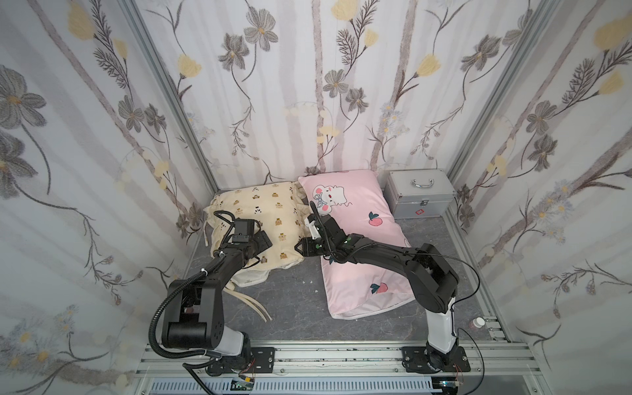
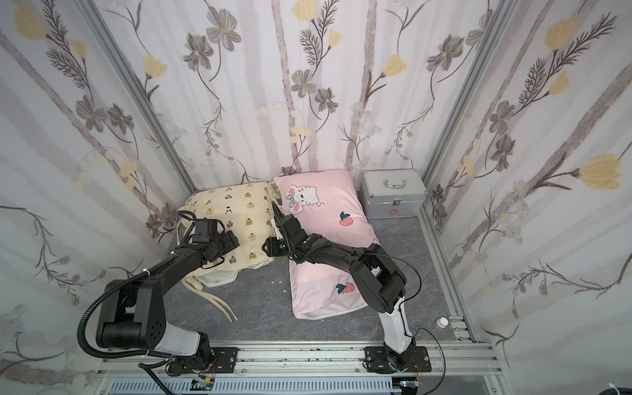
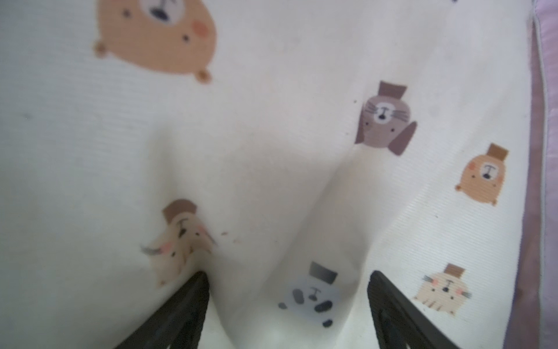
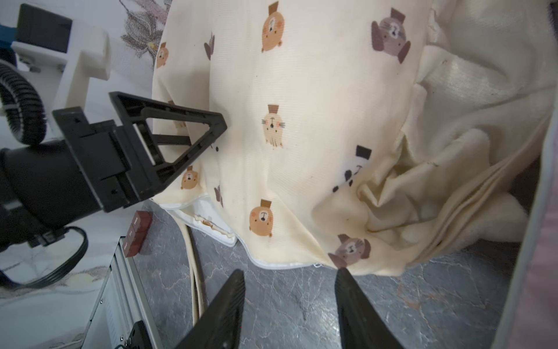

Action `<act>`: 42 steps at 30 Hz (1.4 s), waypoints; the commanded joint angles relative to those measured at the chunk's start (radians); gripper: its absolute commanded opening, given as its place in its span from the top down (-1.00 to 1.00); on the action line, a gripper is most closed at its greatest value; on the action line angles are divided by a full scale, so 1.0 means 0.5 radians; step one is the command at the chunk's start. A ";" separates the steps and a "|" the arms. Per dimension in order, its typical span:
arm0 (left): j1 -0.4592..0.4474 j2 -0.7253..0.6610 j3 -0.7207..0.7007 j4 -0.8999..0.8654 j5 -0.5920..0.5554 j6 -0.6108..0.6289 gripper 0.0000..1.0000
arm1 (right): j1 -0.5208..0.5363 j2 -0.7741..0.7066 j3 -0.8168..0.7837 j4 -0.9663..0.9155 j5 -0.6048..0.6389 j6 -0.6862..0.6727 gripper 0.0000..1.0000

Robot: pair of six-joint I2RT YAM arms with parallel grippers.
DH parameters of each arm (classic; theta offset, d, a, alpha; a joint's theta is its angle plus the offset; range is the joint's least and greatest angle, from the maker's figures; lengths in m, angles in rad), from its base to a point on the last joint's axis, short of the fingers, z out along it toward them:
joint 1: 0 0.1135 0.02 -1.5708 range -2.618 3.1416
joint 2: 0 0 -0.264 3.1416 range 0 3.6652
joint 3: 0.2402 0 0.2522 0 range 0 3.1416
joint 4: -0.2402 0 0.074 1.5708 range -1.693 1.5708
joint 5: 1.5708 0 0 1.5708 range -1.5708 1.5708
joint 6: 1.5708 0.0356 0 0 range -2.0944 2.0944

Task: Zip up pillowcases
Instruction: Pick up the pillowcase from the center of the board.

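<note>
The cream pillowcase (image 1: 260, 212) (image 2: 236, 212) with small bears lies at the back left. My left gripper (image 1: 264, 241) (image 3: 288, 278) presses down on its top, jaws wide open, with a ridge of cream fabric (image 3: 271, 121) bulging between the fingers. At its near end white inner stuffing (image 4: 199, 211) shows in the open mouth. My right gripper (image 1: 299, 248) (image 4: 290, 273) hovers open over the grey floor just short of the cover's white-piped edge (image 4: 271, 263), holding nothing. The pink pillowcase (image 1: 362, 232) (image 2: 328, 219) lies under the right arm, its near end gaping.
A silver metal case (image 1: 420, 198) stands at the back right corner. Loose cream ties (image 1: 253, 304) trail on the floor by the left arm. A small bottle (image 1: 478, 322) sits by the right rail. Floral curtain walls close in three sides.
</note>
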 commanded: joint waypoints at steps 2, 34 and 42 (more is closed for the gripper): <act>0.000 -0.150 0.024 -0.109 -0.051 0.080 -0.69 | -0.018 0.064 -0.020 0.216 0.041 0.205 -0.04; -1.085 -0.847 -0.822 0.528 0.095 -0.874 0.06 | -0.097 0.086 -0.004 -0.136 -0.483 0.461 1.00; -0.919 -0.705 -0.819 0.627 0.231 -0.849 0.18 | -0.148 0.016 -0.129 0.076 -0.722 0.650 1.00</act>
